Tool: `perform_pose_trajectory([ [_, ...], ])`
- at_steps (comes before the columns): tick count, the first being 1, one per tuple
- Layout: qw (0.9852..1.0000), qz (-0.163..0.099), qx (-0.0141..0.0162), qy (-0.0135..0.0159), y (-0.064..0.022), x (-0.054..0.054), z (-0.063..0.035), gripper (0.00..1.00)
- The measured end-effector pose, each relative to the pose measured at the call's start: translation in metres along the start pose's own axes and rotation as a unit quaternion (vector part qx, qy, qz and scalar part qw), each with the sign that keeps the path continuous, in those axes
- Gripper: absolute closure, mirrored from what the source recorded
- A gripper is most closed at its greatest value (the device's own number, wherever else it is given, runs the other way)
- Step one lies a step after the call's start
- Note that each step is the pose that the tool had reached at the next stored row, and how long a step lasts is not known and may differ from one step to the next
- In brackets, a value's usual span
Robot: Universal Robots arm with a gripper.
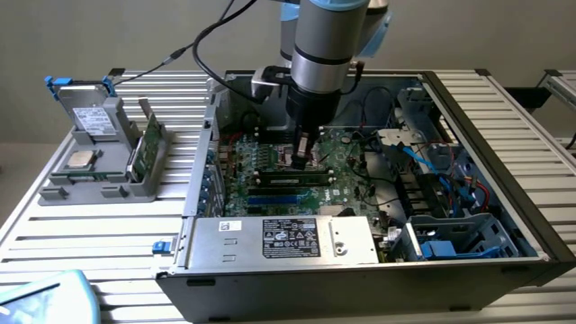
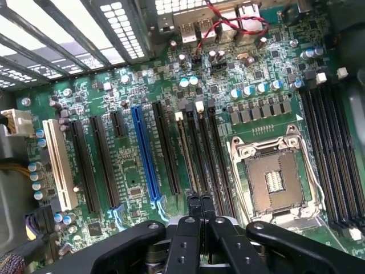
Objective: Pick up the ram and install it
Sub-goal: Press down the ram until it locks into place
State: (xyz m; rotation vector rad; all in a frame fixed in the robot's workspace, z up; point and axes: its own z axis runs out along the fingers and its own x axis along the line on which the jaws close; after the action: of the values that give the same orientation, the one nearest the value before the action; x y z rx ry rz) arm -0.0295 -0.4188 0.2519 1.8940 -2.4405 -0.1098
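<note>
I am holding the gripper (image 1: pixel 303 156) inside the open computer case (image 1: pixel 504 202), jaws pressed together above the motherboard (image 2: pixel 142 103). The ram (image 1: pixel 293 179) is sitting in a slot just below the fingertips, toward the power supply (image 1: pixel 283 239) at the case's near edge.

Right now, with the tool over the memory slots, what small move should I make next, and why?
Probably a short, straight press down. The tool is shut, its tips right over the ram, which already stands on edge in a slot beside the empty processor socket. I cannot tell whether the ram is fully seated, so go gently.
</note>
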Motion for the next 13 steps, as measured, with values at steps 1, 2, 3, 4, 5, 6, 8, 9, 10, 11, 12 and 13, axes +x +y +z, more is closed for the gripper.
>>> perform_pose_trajectory([
  [1, 1.0, 0.005, 0.0002, -0.0001, 0.0, 0.0, 0.0, 0.89],
  [2, 0.9999, 0.011, 0.0004, -0.0002, 0.0, 0.0, 0.0, 0.89],
  [3, 0.9999, 0.017, 0.0007, -0.0002, 0.0, 0.0, 0.0, 0.89],
  [4, 0.9997, 0.023, 0.001, 0.0001, 0.0, 0.0001, 0.0, 0.89],
  [5, 0.9996, 0.028, 0.0016, 0.0006, 0.0, 0.0001, -0.0001, 0.89],
  [6, 0.9994, 0.034, 0.0025, 0.0016, 0.0001, 0.0, 0.0, 0.89],
  [8, 0.999, 0.043, 0.0052, 0.0045, 0.0, 0.0, 0.0, 0.89],
  [9, 0.9988, 0.048, 0.0066, 0.0059, 0.0, 0.0, 0.0, 0.89],
  [10, 0.9985, 0.053, 0.008, 0.0073, 0.0, 0.0, 0.0, 0.89],
  [11, 0.9983, 0.058, 0.0093, 0.0087, 0.0, 0.0, 0.0, 0.89],
  [12, 0.9979, 0.062, 0.0107, 0.0101, 0.0, 0.0, 0.0, 0.89],
  [13, 0.9976, 0.068, 0.0121, 0.0116, 0.0, 0.0, 0.0, 0.89],
])
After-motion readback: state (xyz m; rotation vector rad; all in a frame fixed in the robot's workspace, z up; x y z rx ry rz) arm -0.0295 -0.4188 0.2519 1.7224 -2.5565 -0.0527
